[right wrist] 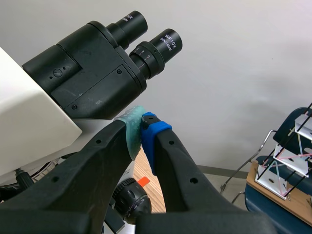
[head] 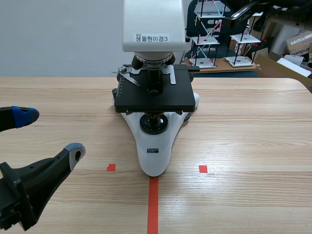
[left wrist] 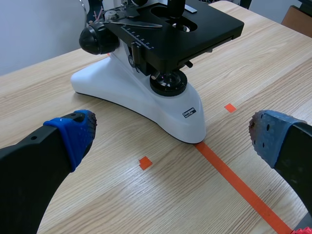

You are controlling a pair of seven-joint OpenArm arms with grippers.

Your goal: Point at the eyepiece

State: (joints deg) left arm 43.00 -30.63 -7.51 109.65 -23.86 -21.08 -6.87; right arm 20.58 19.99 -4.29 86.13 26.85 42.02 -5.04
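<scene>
Two pads (right wrist: 131, 132), grey-green and blue, pressed together with nothing between them: right gripper (right wrist: 142, 131) closed to a single tip. Tip sits just under the black binocular head (right wrist: 87, 78); touching it or a hair off, cannot tell. Ahead of and above the tip is the nearer black ribbed eyepiece (right wrist: 165, 45), marked 10X, with the twin eyepiece (right wrist: 130, 22) just beyond. Both angle up off the head, at the top of the white-bodied microscope (head: 155, 146).

Left gripper (head: 48, 134) spread wide, empty, low over the pale wooden table (head: 243, 146), apart from the microscope's base.

Handling, as judged: eyepiece is rigid, smooth-barrelled and glass-topped, probably only slip-fitted in its tube. Fragile at the lens. Pointing needs no hold. If contact comes, it should land on the ribbed collar, never the glass. Heavy stand unlikely to shift.
</scene>
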